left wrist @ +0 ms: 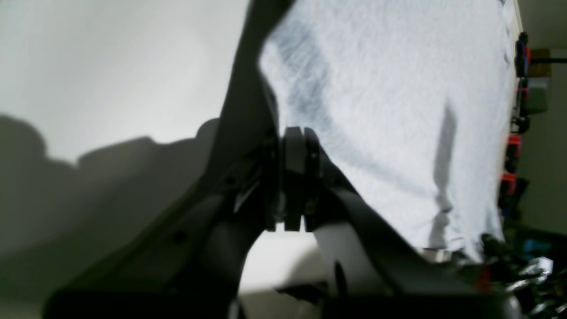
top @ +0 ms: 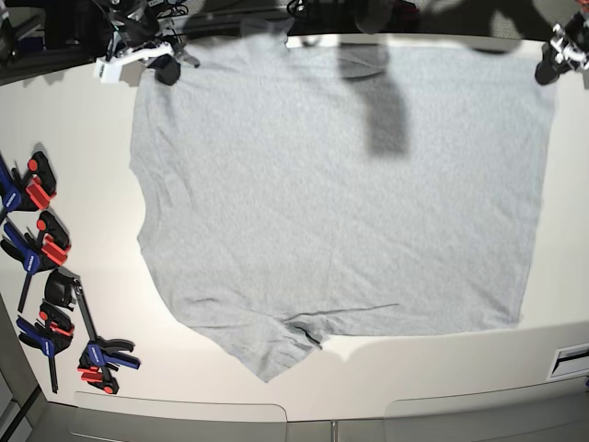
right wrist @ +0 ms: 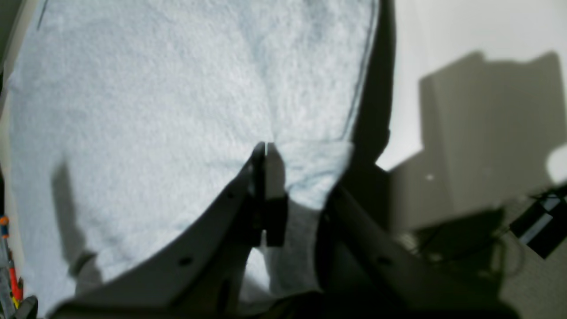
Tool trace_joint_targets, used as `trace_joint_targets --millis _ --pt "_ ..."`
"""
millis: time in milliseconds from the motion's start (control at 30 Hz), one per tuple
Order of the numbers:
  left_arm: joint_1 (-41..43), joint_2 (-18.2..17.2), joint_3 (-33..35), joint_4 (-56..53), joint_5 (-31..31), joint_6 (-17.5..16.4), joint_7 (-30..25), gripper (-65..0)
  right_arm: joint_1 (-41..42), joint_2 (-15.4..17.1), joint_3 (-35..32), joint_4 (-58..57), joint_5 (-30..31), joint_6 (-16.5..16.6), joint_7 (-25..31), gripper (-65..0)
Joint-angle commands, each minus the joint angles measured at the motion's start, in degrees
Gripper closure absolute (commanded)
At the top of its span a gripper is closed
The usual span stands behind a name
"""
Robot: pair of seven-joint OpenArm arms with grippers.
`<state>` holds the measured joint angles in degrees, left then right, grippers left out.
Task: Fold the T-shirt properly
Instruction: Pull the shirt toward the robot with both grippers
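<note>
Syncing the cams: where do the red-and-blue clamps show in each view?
Left wrist: clamps stacked down the right edge, beside the T-shirt.
Right wrist: none of them in view.
Base: clamps along the table's left edge.
Shared landmark: the grey T-shirt's edge nearest the clamps.
</note>
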<state>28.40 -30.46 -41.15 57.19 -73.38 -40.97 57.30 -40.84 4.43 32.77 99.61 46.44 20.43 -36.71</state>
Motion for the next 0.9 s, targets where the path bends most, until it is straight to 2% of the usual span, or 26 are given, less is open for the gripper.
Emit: trace_joint_targets --millis 0,167,300,567,867 --pt "1.68 -1.11 -1.49 -0.11 1.20 0.97 1.84 0.0 -0.61 0.33 0.85 1.16 1.18 0.44 0.15 0.0" --pt "4.63 -1.01 -8.00 -0.11 -5.92 0.97 7.58 0.0 -2.91 0.31 4.00 2.23 5.35 4.00 -0.68 0.0" --pt "6.43 -1.01 -9.51 -0.11 -11.62 0.97 10.95 0.0 -4.83 0.33 6.34 4.42 6.54 4.31 -0.79 0.0" --pt "7.61 -0.98 -9.49 0.44 -11.62 0.97 12.31 0.0 -6.03 0.17 7.85 6.88 9.14 4.52 -1.95 0.0" --pt "5.18 -0.98 -9.49 11.52 -11.50 0.97 10.34 0.0 -2.95 0.17 7.32 6.88 9.46 5.66 -1.03 0.0"
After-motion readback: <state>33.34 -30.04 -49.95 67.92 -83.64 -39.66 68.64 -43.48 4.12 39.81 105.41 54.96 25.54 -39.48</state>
